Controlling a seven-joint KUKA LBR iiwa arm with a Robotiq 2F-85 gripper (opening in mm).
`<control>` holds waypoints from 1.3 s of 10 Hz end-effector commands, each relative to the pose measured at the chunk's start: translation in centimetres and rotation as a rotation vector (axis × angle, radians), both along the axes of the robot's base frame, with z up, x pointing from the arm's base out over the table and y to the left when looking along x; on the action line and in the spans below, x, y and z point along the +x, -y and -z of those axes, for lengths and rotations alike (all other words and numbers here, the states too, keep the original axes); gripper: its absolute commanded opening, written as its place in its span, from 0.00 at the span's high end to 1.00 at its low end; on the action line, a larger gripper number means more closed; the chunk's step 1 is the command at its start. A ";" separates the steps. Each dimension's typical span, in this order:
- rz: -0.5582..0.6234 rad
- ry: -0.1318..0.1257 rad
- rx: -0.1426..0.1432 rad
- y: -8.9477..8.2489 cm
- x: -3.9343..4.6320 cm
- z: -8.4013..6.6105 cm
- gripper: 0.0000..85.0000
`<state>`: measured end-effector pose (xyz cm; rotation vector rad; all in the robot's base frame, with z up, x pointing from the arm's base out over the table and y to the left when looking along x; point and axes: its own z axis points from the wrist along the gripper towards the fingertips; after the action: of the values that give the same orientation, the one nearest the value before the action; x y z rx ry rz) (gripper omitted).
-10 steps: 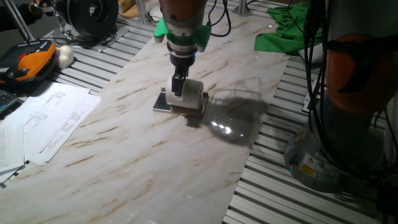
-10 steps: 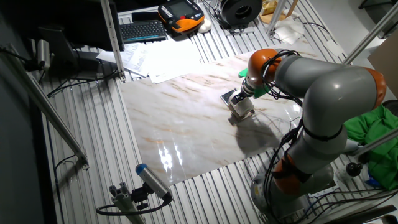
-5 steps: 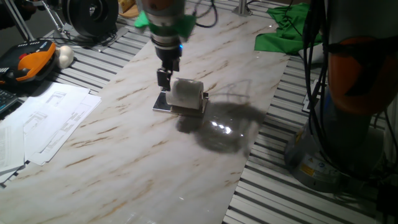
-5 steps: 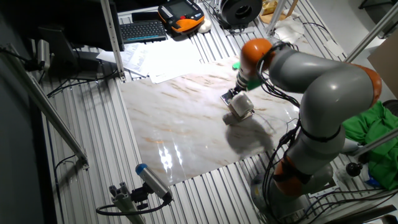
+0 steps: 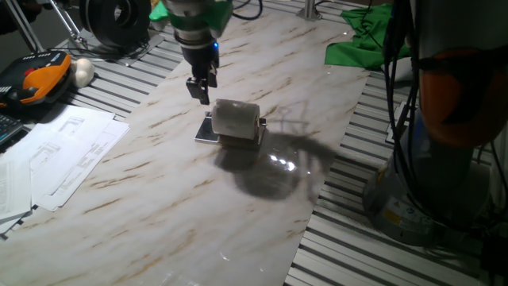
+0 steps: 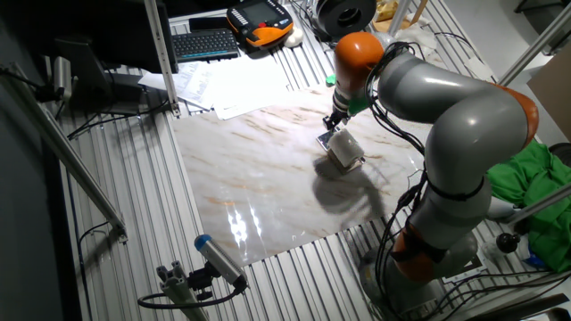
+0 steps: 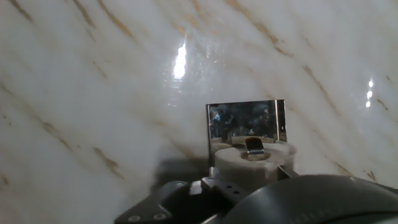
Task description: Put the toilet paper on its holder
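Observation:
The toilet paper [image 5: 236, 117], a small white roll, rests lying on its side on the chrome holder [image 5: 208, 132] in the middle of the marble board. My gripper [image 5: 200, 91] hangs above and to the left of the roll, clear of it, with its fingers apart and empty. In the other fixed view the gripper [image 6: 334, 121] is just beyond the roll [image 6: 344, 148] and the holder [image 6: 325, 139]. The hand view shows the holder's mirror plate [image 7: 245, 121] with the roll's end [image 7: 252, 158] and the bar tip through its core.
White paper sheets [image 5: 63, 151] lie left of the board, with an orange pendant [image 5: 36, 79] and a white ball [image 5: 82, 71] behind them. A green cloth [image 5: 361, 36] lies at the far right. The arm's base [image 5: 444, 159] stands to the right.
The gripper has let go of the roll and moved up and away to the left. The roll has stayed on the holder.

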<state>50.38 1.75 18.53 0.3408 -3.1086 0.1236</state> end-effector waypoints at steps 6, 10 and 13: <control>-0.025 -0.015 0.013 -0.5 1.67 -0.3 1.00; -0.045 -0.030 0.019 -0.6 2.55 -0.1 1.00; -0.055 -0.026 0.012 -0.7 3.37 0.1 1.00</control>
<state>53.77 2.45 18.38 0.4244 -3.0761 0.1007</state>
